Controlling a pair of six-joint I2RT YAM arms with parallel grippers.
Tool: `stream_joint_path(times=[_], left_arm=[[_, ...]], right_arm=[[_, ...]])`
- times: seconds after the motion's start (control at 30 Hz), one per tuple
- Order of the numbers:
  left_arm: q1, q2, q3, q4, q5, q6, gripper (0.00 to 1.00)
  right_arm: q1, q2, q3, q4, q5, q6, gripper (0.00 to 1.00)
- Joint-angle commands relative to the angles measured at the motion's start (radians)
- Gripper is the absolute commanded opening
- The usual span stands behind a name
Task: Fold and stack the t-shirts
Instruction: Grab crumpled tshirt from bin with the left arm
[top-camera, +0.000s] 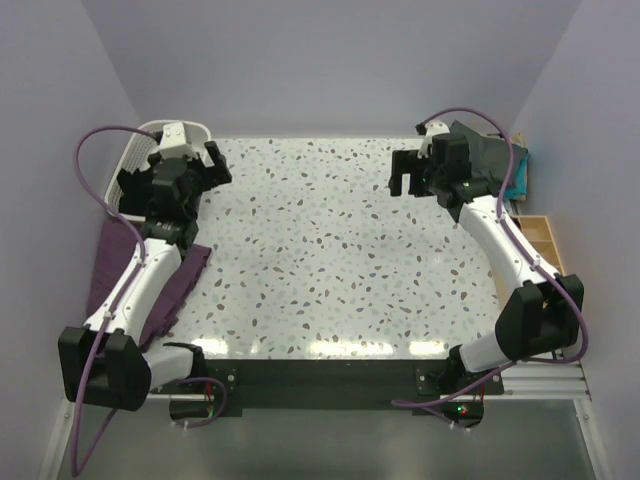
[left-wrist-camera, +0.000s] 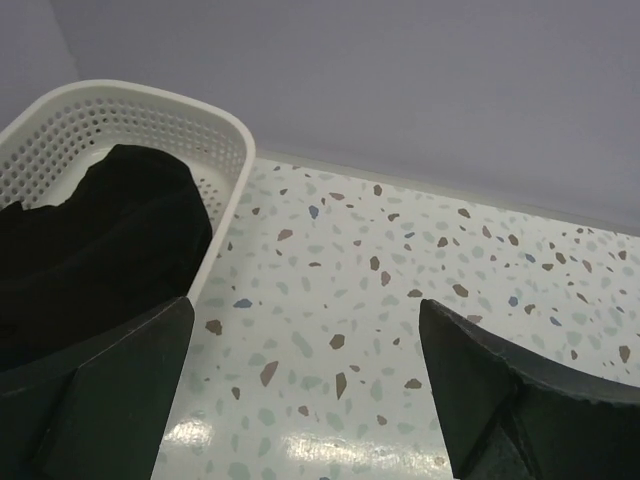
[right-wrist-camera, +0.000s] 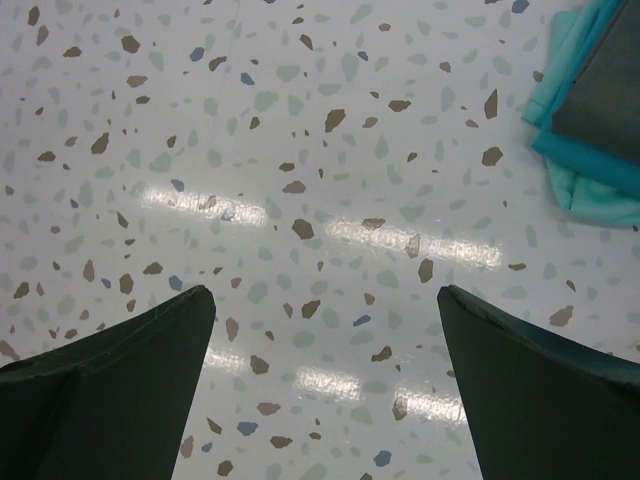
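**Item:** black t-shirt (left-wrist-camera: 100, 240), bunched, no clear long axis.
**Location:** inside the white lattice basket (left-wrist-camera: 215, 115), at the far-left corner of the counter (top-camera: 320, 260).
**Bearing:** left of the left tool (left-wrist-camera: 305, 340) and just beside it, which is the nearer of the two.
**Left tool:** jaws wide apart, empty, over bare counter.
**Right tool** (right-wrist-camera: 325, 300)**:** jaws apart, empty.
**Stack:** dark grey t-shirt (right-wrist-camera: 610, 90) folded on the teal t-shirt (right-wrist-camera: 575, 165), far-right corner.
**Likely next:** a leftward reach into the basket.
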Motion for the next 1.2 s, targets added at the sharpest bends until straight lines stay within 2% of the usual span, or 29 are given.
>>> stream_joint_path(times=[0.0,0.17,0.23,0.37,0.43,0.6,0.8,0.9,0.93,0.97,1.0,1.03,1.17], left_arm=[[0.005,0.006,0.033,-0.025,-0.157,0.016,1.0],[0.011,0.098,0.068,-0.035,-0.137,0.045,1.0],[0.025,0.164,0.122,-0.105,-0.157,0.027,1.0],[0.107,0.243,0.133,-0.115,-0.211,-0.023,1.0],[0.125,0.28,0.137,-0.11,-0.217,-0.045,1.0],[0.217,0.358,0.163,-0.09,-0.163,-0.066,1.0],[0.256,0.473,0.24,-0.069,-0.194,-0.063,0.92],[0.266,0.53,0.28,-0.056,-0.177,-0.042,0.81],[0.269,0.547,0.295,-0.07,-0.167,-0.037,0.55],[0.272,0.561,0.306,-0.09,-0.166,-0.039,0.37],[0.273,0.579,0.315,-0.092,-0.165,-0.04,0.16],[0.273,0.584,0.317,-0.096,-0.151,-0.051,0.0],[0.275,0.528,0.308,-0.064,-0.038,-0.043,0.0]], right_arm=[[-0.002,0.016,0.027,-0.028,0.052,-0.001,0.99],[-0.024,-0.017,-0.032,0.01,-0.04,0.04,0.99],[-0.033,-0.022,-0.051,0.031,-0.083,0.039,0.99],[-0.039,-0.002,-0.022,-0.034,0.015,0.033,0.99],[-0.039,0.004,-0.016,-0.071,0.015,0.01,0.99],[-0.041,-0.012,-0.048,-0.052,0.035,-0.009,0.99],[-0.042,-0.001,-0.042,-0.051,0.021,-0.021,0.99],[-0.042,0.01,-0.04,-0.055,0.02,-0.023,0.99],[-0.044,0.016,-0.036,-0.058,0.02,-0.024,0.99],[-0.044,0.021,-0.032,-0.063,0.02,-0.024,0.99],[-0.044,0.028,-0.031,-0.067,0.02,-0.024,0.99],[-0.045,0.031,-0.028,-0.068,0.02,-0.026,0.99],[-0.045,0.033,-0.022,-0.071,0.012,-0.023,0.99]])
